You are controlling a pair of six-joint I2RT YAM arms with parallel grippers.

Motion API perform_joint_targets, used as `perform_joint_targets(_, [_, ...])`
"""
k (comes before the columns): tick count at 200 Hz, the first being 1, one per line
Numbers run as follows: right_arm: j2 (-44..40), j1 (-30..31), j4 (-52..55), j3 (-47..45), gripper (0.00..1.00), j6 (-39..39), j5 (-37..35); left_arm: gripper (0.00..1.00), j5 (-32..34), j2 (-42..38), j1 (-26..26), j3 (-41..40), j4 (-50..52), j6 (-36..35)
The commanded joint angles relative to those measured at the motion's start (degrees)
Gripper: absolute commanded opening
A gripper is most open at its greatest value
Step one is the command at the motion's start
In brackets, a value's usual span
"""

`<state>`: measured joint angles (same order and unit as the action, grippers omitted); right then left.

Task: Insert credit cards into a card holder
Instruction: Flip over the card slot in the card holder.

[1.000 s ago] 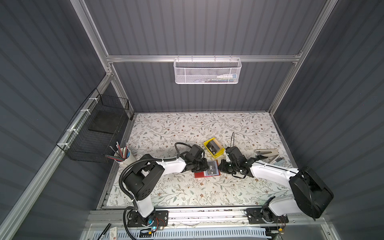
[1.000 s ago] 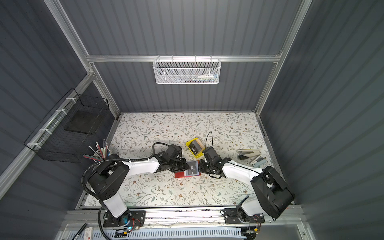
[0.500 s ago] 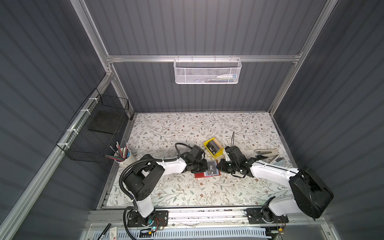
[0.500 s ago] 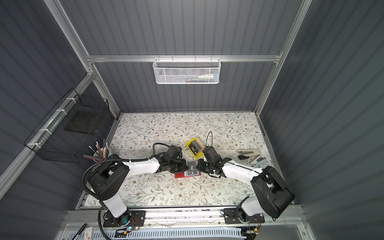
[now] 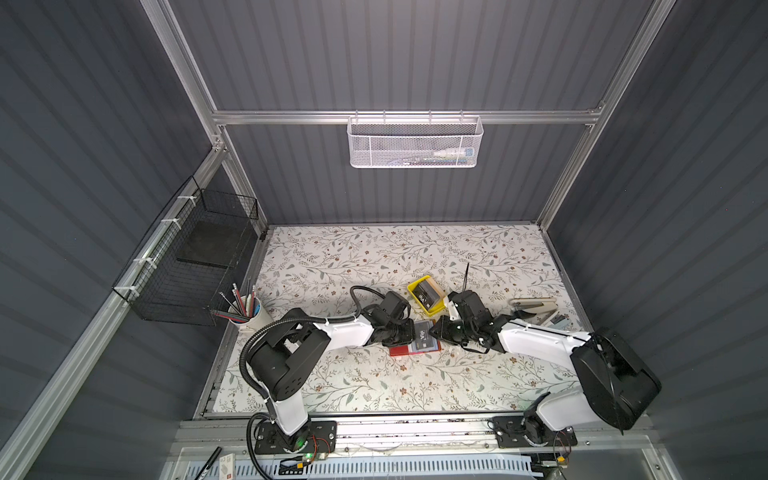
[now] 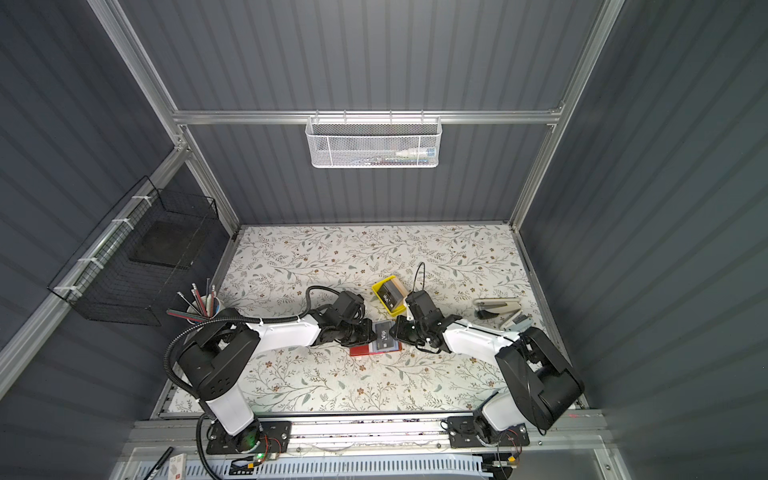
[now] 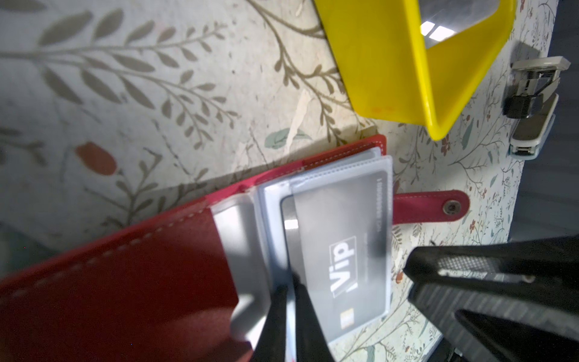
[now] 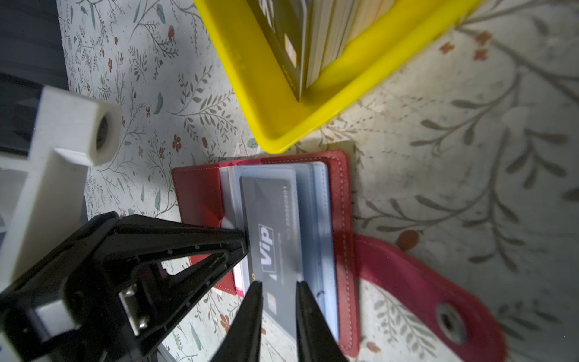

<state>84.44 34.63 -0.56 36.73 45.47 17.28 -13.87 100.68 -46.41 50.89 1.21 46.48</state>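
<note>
The card holder (image 5: pixel 398 351) lies open and flat on the tabletop (image 5: pixel 374 257), near centre, between the two arms. It sits just on the near side of a yellow tray (image 5: pixel 417 286), close to it but apart. Its strap (image 7: pixel 429 207), with the snap button, lies spread out from the holder's right edge. A grey card (image 7: pixel 344 238) marked "Vip" sits in the top clear sleeve (image 7: pixel 351 170); a narrow strip at its spine end shows outside the sleeve mouth. On the left gripper (image 7: pixel 289 290) the jaws are together, pinching a clear sleeve leaf of the holder near the spine. On the right gripper (image 8: pixel 278 283) the jaws stand a little apart over the chip end of the card, with nothing clamped between them; whether they touch the card cannot be told. More cards (image 8: pixel 329 31) stand on edge in the tray. A stapler (image 5: pixel 534 305) lies at the right, well apart, and a pencil cup (image 5: pixel 253 318) stands at the left edge.
</note>
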Motion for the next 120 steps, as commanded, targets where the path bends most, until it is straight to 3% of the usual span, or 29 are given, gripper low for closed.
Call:
perform_joint_targets(1, [1.2, -0.2, -0.2, -0.3, 0.24, 0.7, 0.6, 0.1, 0.9, 1.7, -0.4, -0.9, 1.9, -0.9])
perform_joint_targets(120, [1.8, -0.1, -3.7, -1.4, 0.21, 0.1, 4.3, 0.12, 0.1, 0.1, -0.4, -2.4, -1.8, -0.2])
